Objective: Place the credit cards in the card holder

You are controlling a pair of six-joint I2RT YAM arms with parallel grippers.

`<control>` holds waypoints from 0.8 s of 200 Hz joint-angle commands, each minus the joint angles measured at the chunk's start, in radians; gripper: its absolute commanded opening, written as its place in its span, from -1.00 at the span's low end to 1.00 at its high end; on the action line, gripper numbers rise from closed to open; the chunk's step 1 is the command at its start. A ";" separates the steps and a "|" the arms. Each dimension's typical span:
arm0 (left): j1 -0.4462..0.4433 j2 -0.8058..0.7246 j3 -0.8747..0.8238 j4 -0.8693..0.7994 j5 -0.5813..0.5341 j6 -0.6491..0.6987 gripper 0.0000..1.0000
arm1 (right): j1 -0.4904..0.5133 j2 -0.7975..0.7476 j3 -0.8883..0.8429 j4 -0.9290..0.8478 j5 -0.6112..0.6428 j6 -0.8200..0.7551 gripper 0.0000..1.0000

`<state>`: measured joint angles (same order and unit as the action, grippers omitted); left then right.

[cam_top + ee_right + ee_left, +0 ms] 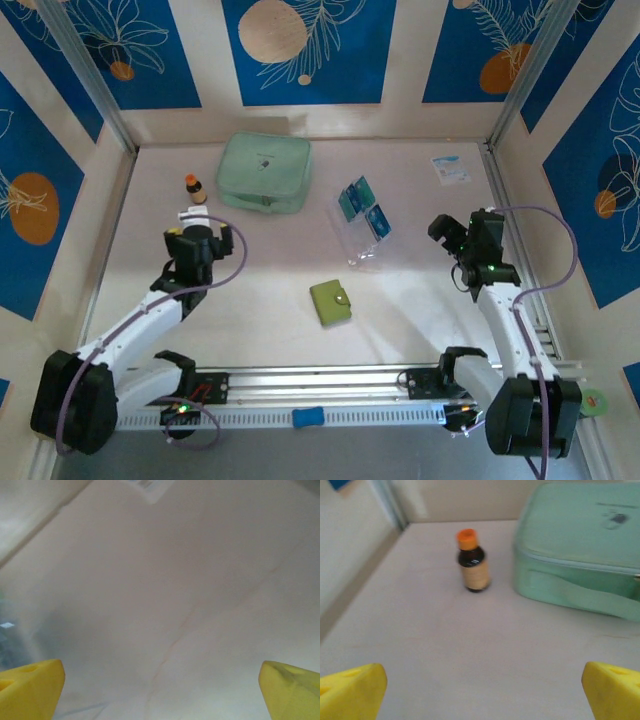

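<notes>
Credit cards [378,221], too small to count, sit in a clear stand [366,253]; both jaws empty, spread wide.

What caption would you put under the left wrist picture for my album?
Open left gripper faces a little orange-capped bottle beside a mint zip pouch on the table.

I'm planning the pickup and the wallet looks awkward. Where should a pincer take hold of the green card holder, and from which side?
Probably from straight above, pinching across two opposite edges: the card holder lies flat and closed on the table, so only its thin rim offers purchase. Its snap sits near the right edge, likely the opening side.
</notes>
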<state>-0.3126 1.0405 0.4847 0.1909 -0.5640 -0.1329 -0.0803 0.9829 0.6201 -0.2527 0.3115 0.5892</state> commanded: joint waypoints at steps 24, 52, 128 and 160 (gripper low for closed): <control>0.115 0.143 -0.142 0.424 0.059 0.171 0.99 | 0.025 0.210 -0.045 0.356 0.164 -0.189 0.99; 0.133 0.305 -0.166 0.629 0.135 0.199 0.99 | 0.079 0.332 -0.099 0.599 0.156 -0.303 0.99; 0.171 0.529 -0.146 0.836 0.317 0.208 0.99 | 0.096 0.551 -0.257 1.203 -0.095 -0.451 0.99; 0.196 0.526 -0.117 0.758 0.378 0.189 0.99 | 0.091 0.544 -0.212 1.077 -0.129 -0.463 0.99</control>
<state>-0.1478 1.5650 0.3252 0.9310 -0.2722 0.0559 0.0139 1.5326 0.3813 0.7502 0.2375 0.1661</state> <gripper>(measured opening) 0.997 0.992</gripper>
